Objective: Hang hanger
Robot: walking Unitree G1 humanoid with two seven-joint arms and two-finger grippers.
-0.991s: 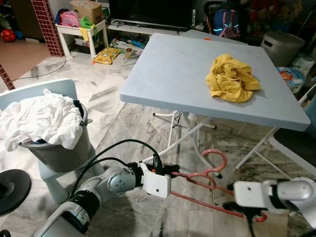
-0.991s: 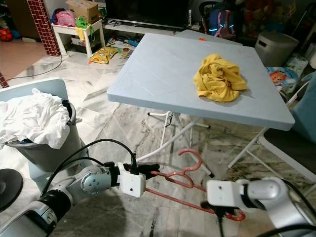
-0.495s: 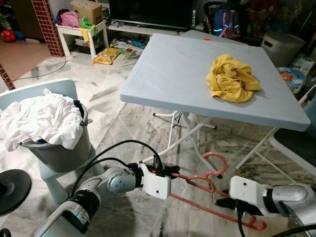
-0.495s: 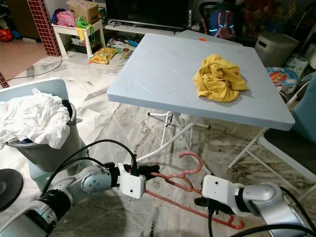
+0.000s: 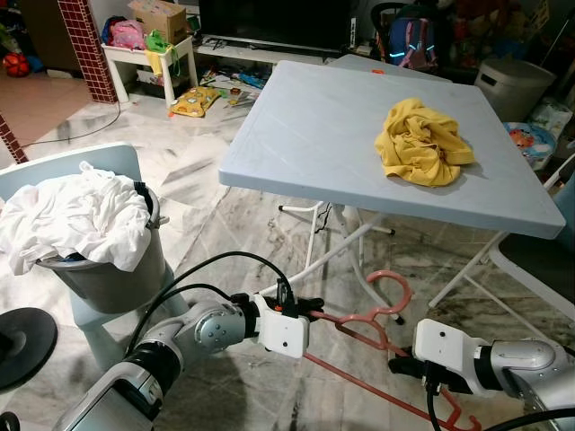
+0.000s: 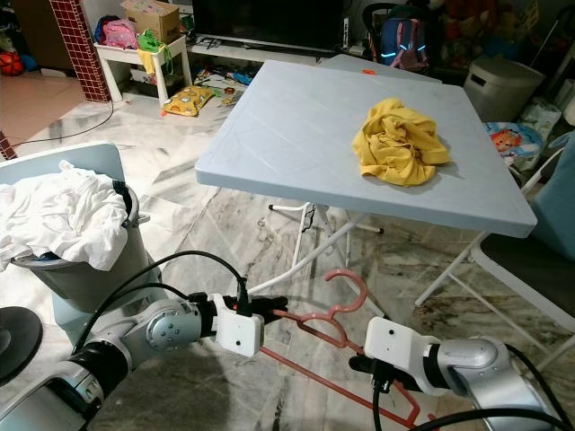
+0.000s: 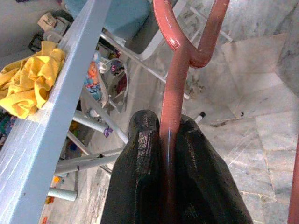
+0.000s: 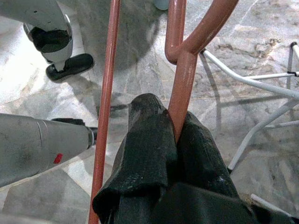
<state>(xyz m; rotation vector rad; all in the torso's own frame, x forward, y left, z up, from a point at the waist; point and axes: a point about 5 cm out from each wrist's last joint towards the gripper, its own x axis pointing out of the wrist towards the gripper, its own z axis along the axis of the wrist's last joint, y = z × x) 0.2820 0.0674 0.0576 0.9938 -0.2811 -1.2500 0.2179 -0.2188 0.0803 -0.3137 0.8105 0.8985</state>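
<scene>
A two-armed robot holds a salmon-red plastic hanger (image 5: 359,325) high over the marble floor (image 5: 225,224), just in front of a pale blue folding surface (image 5: 314,126). The left gripper (image 5: 310,310) has its black fingers (image 7: 142,154) pinching one shoulder bar of the hanger, the rod squeezed tight between the two pads. The right gripper (image 5: 397,366) does likewise on the other shoulder, its fingers (image 8: 149,140) pressed together around the rod just below the bend (the hanger's straight lower bar runs alongside). The hook (image 5: 388,289) curls upward between the two arms, nearer the surface's white legs (image 5: 346,242) than either gripper, and touches nothing.

On the surface, toward its right side, lies a crumpled yellow garment (image 5: 422,144). Well to the left of the surface stands a grey bucket (image 5: 112,278) heaped with white laundry (image 5: 76,220), resting on a light blue child's chair (image 5: 85,314). Beyond the surface sit a small white bench (image 5: 148,58) with toys, a cardboard box (image 5: 157,18) and a dark backpack (image 5: 411,40).
</scene>
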